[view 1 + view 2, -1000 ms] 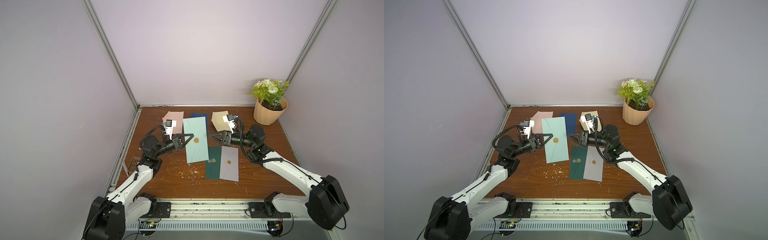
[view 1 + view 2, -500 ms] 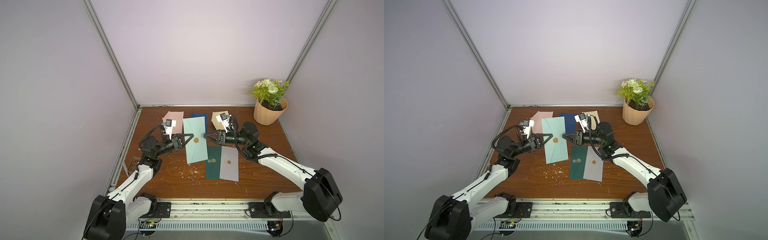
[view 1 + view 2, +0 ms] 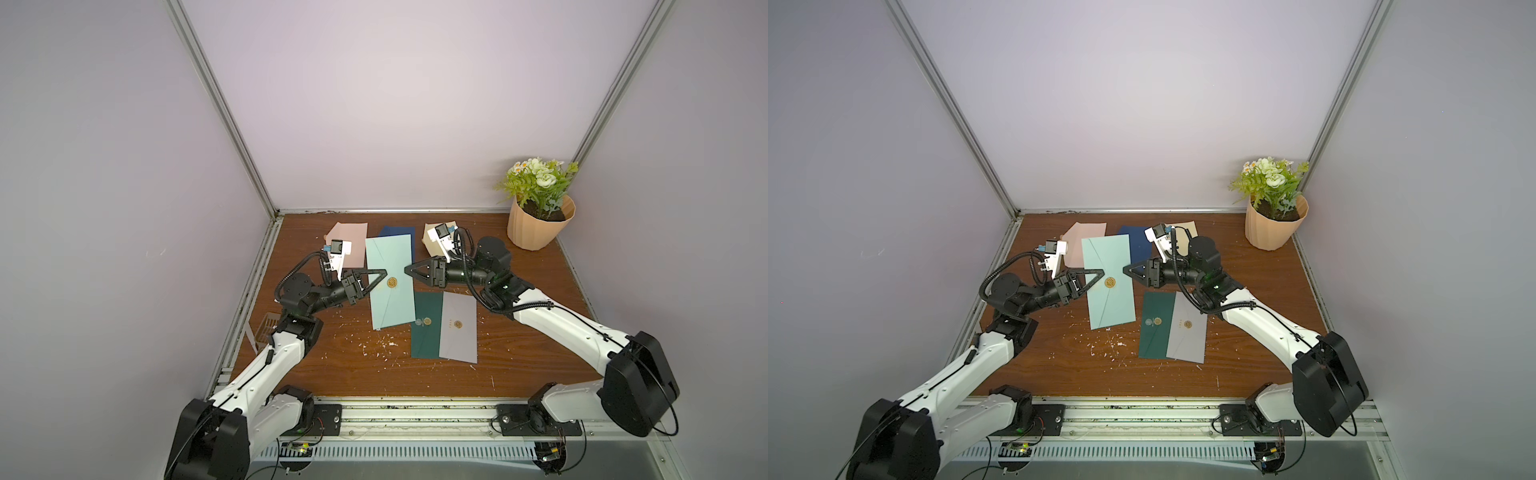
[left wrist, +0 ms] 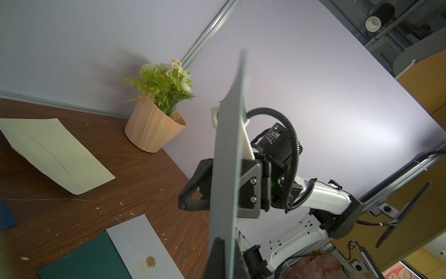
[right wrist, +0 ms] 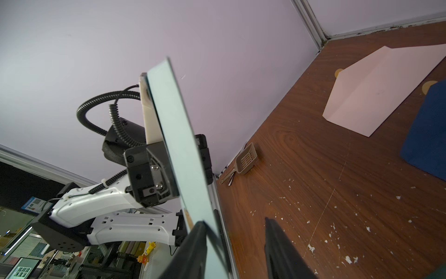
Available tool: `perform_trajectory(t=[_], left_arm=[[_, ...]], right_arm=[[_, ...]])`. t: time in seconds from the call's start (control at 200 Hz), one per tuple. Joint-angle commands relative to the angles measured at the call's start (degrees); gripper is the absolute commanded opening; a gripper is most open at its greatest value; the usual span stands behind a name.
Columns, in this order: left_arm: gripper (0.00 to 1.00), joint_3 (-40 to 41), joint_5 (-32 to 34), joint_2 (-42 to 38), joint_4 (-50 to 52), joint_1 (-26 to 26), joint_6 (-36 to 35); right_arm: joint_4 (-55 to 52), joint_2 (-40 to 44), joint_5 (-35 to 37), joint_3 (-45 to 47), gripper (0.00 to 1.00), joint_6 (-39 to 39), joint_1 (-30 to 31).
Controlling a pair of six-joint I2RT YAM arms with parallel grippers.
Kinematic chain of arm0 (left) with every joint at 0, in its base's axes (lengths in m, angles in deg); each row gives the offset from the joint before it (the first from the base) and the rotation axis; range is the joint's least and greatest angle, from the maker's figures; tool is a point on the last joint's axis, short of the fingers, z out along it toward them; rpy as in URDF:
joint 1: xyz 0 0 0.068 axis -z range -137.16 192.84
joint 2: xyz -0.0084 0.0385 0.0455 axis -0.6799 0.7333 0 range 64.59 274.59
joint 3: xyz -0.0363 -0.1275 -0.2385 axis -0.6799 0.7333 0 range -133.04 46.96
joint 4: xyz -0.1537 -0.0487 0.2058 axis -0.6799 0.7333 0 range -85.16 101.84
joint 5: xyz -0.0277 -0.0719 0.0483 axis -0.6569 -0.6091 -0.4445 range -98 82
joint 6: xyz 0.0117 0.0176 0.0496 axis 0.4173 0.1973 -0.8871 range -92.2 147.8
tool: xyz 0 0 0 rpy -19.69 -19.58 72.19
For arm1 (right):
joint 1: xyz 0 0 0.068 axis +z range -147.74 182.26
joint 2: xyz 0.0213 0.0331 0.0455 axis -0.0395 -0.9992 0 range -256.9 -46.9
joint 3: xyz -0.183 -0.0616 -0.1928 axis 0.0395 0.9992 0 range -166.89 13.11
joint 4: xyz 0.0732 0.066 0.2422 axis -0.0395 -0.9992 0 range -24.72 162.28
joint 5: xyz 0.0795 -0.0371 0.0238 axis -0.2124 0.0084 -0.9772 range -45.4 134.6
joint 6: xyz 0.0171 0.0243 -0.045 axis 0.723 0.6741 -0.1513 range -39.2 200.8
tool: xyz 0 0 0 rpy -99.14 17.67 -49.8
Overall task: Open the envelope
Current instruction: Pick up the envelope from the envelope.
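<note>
- My left pincer (image 3: pixel 384 273) clamps the mint envelope (image 3: pixel 390 307) at one long edge, holding it clear of the wooden table (image 3: pixel 519 357).
- Its pointed flap lies closed under a round gold seal (image 3: pixel 391 283).
- My right pincer (image 3: pixel 406 269), jaws apart, sits at the opposite edge.

Robotics lab, lilac panel walls (image 3: pixel 395 104), aluminium rail (image 3: pixel 415 409), monitor (image 5: pixel 21 268)

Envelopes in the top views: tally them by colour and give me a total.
mint envelope: 1
pink envelope: 1
navy envelope: 1
cream envelope: 1
dark green envelope: 1
grey envelope: 1
Total: 6 envelopes
</note>
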Motion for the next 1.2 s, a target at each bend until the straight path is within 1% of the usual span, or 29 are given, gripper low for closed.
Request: perform_trajectory(t=[0.0, 0.055, 0.14, 0.18, 0.305, 0.41, 0.46, 0.545, 0.666, 0.726, 0.756, 0.791, 0.931, 1.036, 1.196], left_arm=[[0.01, -0.6, -1.7, -1.0, -0.1, -0.6, -0.6], [0.01, -0.4, -1.5, -0.9, -0.1, -0.6, -0.6], [0.02, 0.0, -1.6, 0.1, -1.5, -0.5, -0.1], [0.02, 0.3, -1.8, 0.6, -1.9, -0.6, -0.1], [0.01, 0.5, -1.2, 2.1, -1.1, -0.6, -1.0], [0.02, 0.3, -0.7, 2.9, -0.2, -0.5, -1.8], [0.02, -0.1, -0.7, 3.3, 0.2, -0.6, -2.1], [0.02, -0.6, -0.7, 3.7, -0.3, -0.6, -2.1], [0.02, -1.2, -0.8, 3.9, -0.2, -0.6, -2.1], [0.02, -1.1, -0.9, 3.9, -0.5, -0.6, -1.9], [0.02, -1.1, -1.0, 3.9, -0.5, -0.6, -1.9], [0.02, -1.0, -1.0, 3.9, -0.7, -0.5, -1.8], [0.01, -1.1, -1.6, 4.1, -1.7, -0.5, -1.2], [0.01, -1.3, -1.8, 4.3, -1.7, -0.5, -1.2], [0.00, -1.5, -2.2, 5.1, -1.8, -0.4, -1.0]], right_arm=[[0.4, -0.6, 0.5, -2.5, 0.45, -1.6, 0.3], [1.9, -0.9, -0.2, -2.3, 0.42, -0.8, 0.3], [4.2, -1.4, -1.3, -2.1, 0.31, 0.7, 0.2], [7.0, -1.5, -2.6, -1.6, 0.28, 2.3, 0.3], [24.5, -2.1, -8.8, 1.6, 0.30, 13.0, 0.3], [31.0, -2.7, -11.5, 2.3, 0.30, 17.5, 0.4], [29.5, -2.7, -11.8, 2.0, 0.30, 16.9, 0.6], [22.6, -2.4, -11.2, 0.9, 0.29, 12.7, 1.1], [18.2, -1.9, -9.9, 0.6, 0.18, 9.5, 1.6], [17.2, -1.9, -9.7, 0.5, 0.15, 9.1, 1.6], [16.7, -1.9, -9.7, 0.4, 0.10, 8.9, 1.7], [16.6, -2.0, -9.7, 0.4, 0.07, 8.7, 1.7], [15.6, -2.2, -9.7, 0.3, 0.08, 8.3, 1.9], [15.5, -2.4, -9.7, 0.2, 0.11, 8.2, 2.2], [15.1, -2.5, -9.7, 0.1, 0.10, 7.9, 2.5]])
